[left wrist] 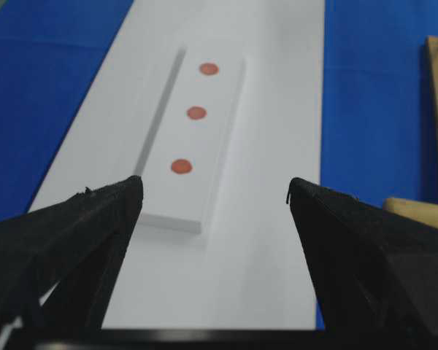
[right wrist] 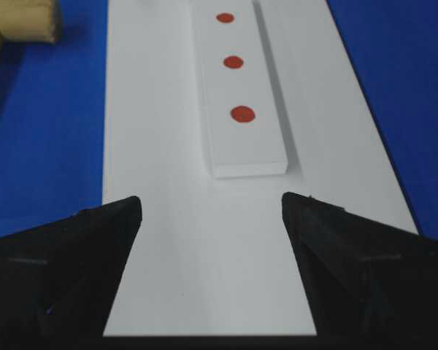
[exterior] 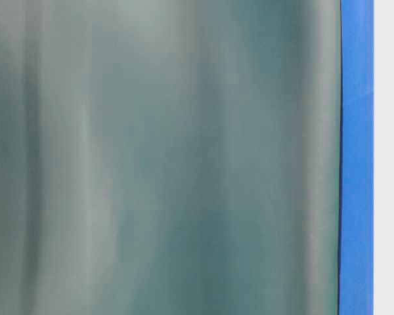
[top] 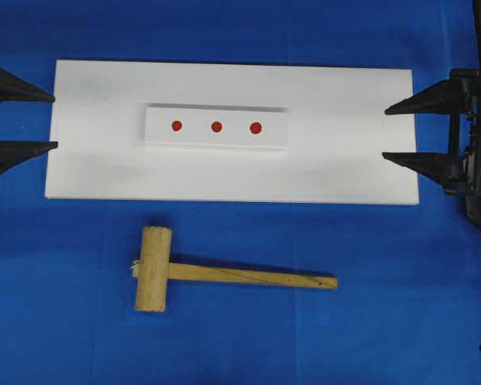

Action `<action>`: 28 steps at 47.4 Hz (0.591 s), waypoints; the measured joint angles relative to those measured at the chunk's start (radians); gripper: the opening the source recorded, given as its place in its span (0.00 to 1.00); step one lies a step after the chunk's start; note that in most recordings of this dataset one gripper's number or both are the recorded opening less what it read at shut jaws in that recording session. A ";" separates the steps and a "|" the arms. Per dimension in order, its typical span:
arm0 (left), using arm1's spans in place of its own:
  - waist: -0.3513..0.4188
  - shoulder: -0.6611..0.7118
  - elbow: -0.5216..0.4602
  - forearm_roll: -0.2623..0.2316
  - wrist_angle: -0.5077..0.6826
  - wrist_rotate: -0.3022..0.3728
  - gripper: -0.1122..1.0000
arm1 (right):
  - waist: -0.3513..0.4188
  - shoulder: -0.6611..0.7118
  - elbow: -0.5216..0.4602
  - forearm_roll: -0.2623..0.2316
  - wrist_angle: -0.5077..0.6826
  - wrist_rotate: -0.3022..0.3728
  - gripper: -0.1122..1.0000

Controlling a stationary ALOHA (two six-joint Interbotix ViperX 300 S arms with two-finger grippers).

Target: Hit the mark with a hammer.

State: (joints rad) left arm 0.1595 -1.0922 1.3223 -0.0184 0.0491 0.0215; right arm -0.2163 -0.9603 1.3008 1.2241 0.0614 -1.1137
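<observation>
In the overhead view a white board lies across the upper middle of the blue table, and on it sits a smaller raised white block with three red marks in a row. The hammer lies flat on the table in the lower middle of the frame, below the board and apart from it, head to the left and handle running right.

At the left edge the left tool shows two black fingers spread wide, nothing between them, tips at the board's left end. At the right edge the right tool stands likewise wide apart and empty, tips over the board's right end.

Each wrist view looks along the board between its own spread fingers; the left one catches the hammer's handle at its right edge, the right one the head at its upper left.

The table-level view is mostly a blurred grey-green surface, perhaps something close to the lens; only a blue strip and the marks show at its right edge.
</observation>
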 measured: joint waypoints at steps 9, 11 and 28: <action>-0.002 -0.005 -0.002 0.002 0.005 0.002 0.80 | 0.000 0.000 0.000 0.000 -0.009 0.002 0.76; -0.002 -0.005 0.000 0.002 0.006 0.002 0.80 | 0.000 0.002 0.002 0.000 -0.009 0.002 0.76; -0.003 -0.005 0.000 0.002 0.006 0.015 0.79 | 0.000 0.000 0.002 0.000 -0.011 0.002 0.76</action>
State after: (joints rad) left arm 0.1565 -1.0968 1.3223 -0.0169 0.0552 0.0368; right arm -0.2163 -0.9603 1.3023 1.2241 0.0506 -1.1121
